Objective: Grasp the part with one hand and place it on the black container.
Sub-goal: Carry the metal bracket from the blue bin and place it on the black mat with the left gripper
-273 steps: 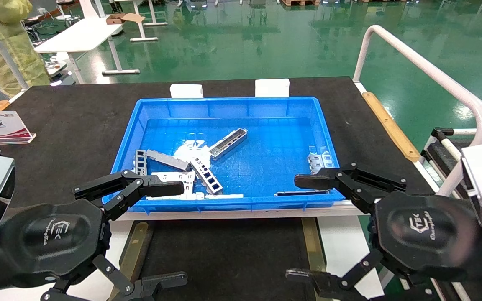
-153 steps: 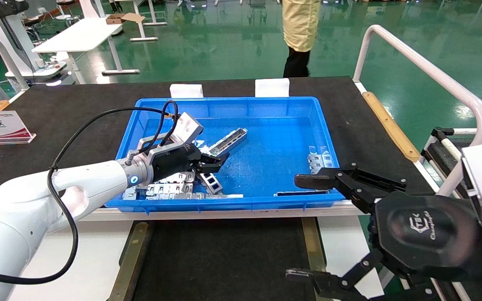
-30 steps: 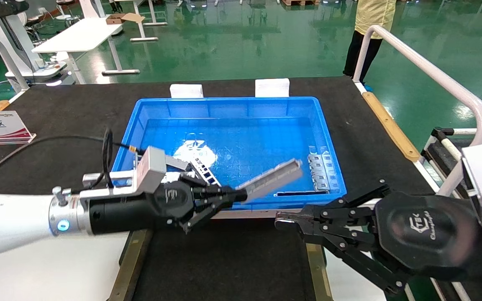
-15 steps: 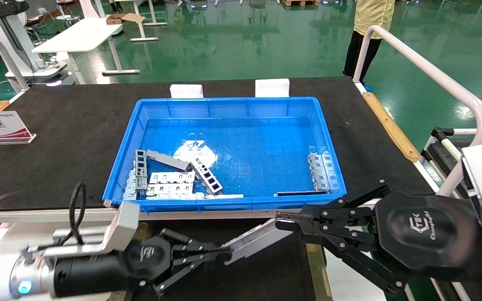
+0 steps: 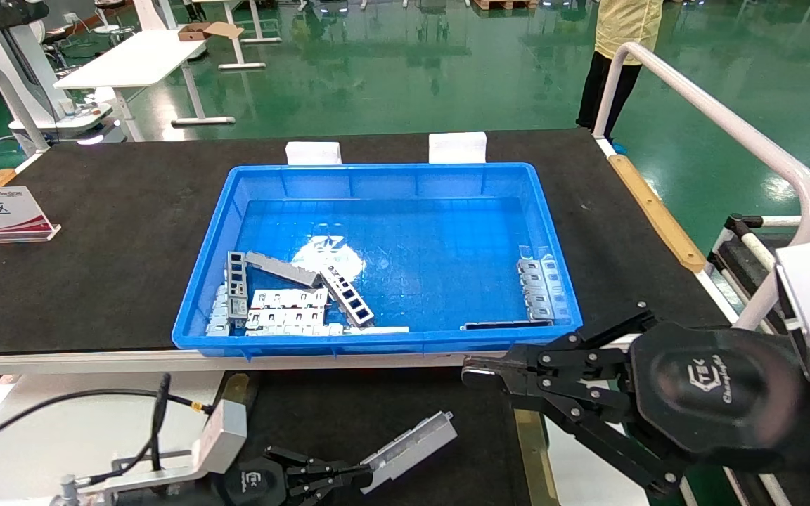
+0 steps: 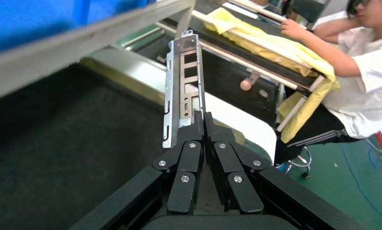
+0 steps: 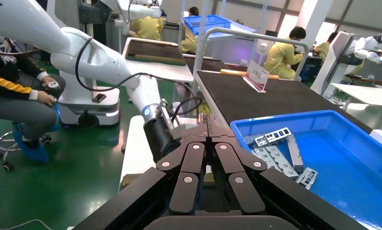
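Now the left gripper (image 5: 359, 476) sits low at about 6 o'clock in the head view, its fingers pinched tight on one end of the part (image 5: 410, 441). Gripping the end rather than the middle leaves most of the bar free to lie down flat, which suits setting it on a surface. The bar points toward 2 o'clock from the fingertips and hangs over the black container (image 5: 377, 400), whose tan strips run along its 9 and 3 o'clock sides. The bar does not yet touch that surface; it is still well above it, so I judge the placing step is not yet complete and lowering comes next.

From the left wrist view the part (image 6: 183, 93) shows as a long, narrow silver-grey metal channel with raised side walls, rectangular openings along its floor and small slots in one wall.

At about 4 o'clock, the right gripper (image 5: 479, 371) hovers with its fingers pressed together and nothing between them, idle near the front rim of the blue bin (image 5: 391, 179), probably kept clear of the working arm. Other metal pieces stay in the bin.
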You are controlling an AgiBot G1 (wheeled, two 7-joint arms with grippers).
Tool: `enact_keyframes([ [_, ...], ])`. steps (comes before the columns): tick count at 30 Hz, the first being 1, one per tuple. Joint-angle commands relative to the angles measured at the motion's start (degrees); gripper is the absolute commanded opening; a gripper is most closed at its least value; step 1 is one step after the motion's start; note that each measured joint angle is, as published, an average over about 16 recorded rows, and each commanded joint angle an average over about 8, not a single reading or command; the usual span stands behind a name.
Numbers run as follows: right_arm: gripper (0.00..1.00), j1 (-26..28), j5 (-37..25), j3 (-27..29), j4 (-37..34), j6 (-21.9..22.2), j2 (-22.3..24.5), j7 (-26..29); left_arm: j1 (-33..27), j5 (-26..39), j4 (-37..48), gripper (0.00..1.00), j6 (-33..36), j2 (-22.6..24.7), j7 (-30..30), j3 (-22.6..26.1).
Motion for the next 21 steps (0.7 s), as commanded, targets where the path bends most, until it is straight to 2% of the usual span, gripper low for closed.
enact_keyframes([
  [1, 0.00, 0.0, 0.0, 0.0, 0.0, 0.0, 0.0, 0.0, 0.6, 0.3, 0.9, 0.00, -0.8, 0.5, 0.0, 0.2],
  [10, 0.00, 0.0, 0.0, 0.0, 0.0, 0.0, 0.0, 0.0, 3.9, -1.2, 2.9, 0.00, -10.3, 4.4, -2.0, -0.8],
  [21, 0.00, 0.0, 0.0, 0.0, 0.0, 0.0, 0.0, 0.0, 7.0, -2.6, 1.2, 0.00, -23.1, 9.2, -4.6, -2.1],
])
